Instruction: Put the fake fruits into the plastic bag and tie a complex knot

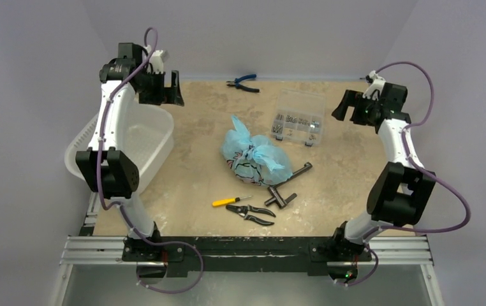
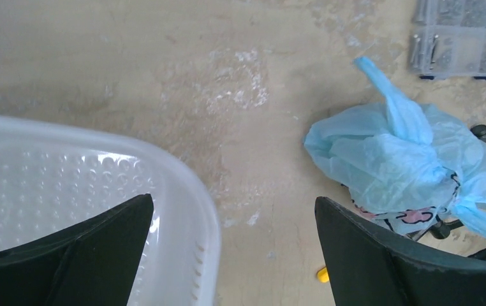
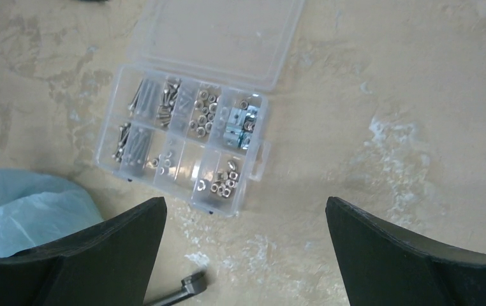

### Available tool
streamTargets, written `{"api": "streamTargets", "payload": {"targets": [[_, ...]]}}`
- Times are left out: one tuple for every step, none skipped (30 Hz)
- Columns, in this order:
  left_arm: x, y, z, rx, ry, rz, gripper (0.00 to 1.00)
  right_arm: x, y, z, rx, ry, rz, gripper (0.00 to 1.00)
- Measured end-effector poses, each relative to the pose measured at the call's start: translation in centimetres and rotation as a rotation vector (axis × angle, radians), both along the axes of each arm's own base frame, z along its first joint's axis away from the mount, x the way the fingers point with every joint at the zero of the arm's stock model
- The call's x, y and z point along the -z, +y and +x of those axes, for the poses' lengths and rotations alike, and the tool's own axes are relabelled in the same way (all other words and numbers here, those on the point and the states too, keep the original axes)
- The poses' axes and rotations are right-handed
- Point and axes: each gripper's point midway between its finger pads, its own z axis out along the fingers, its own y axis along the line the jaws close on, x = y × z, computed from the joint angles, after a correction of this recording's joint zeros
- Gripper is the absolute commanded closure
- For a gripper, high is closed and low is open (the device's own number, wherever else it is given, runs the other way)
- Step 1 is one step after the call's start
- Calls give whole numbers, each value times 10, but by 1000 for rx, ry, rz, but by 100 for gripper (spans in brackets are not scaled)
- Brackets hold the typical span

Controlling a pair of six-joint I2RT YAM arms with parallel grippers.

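Note:
The light-blue plastic bag lies bulging at the table's middle, its top bunched into a knot with two pointed ends. The left wrist view shows the bag and its knot at right; a corner of the bag shows in the right wrist view. The fake fruits are hidden. My left gripper is raised at the back left, open and empty. My right gripper is raised at the back right, open and empty.
A white perforated tub stands at the left under my left arm. A clear compartment box of small parts lies behind the bag. Blue-handled pliers lie at the back edge. A yellow screwdriver, black cutters and black hex keys lie in front.

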Motion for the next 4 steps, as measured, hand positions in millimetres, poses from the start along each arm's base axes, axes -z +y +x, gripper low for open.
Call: {"api": "streamTargets", "payload": {"targets": [[8,4,-2,-16,27,3,0,6,1,-3,-2,15,7,1],[16,9,-4,-32,53,4,0,9,4,-5,-8,25,14,1],[19,11,-5,-42,68,2,0,11,6,-6,-14,30,21,1],[21,12,-5,-48,73,1,0,11,6,-6,-17,30,23,1]]}}
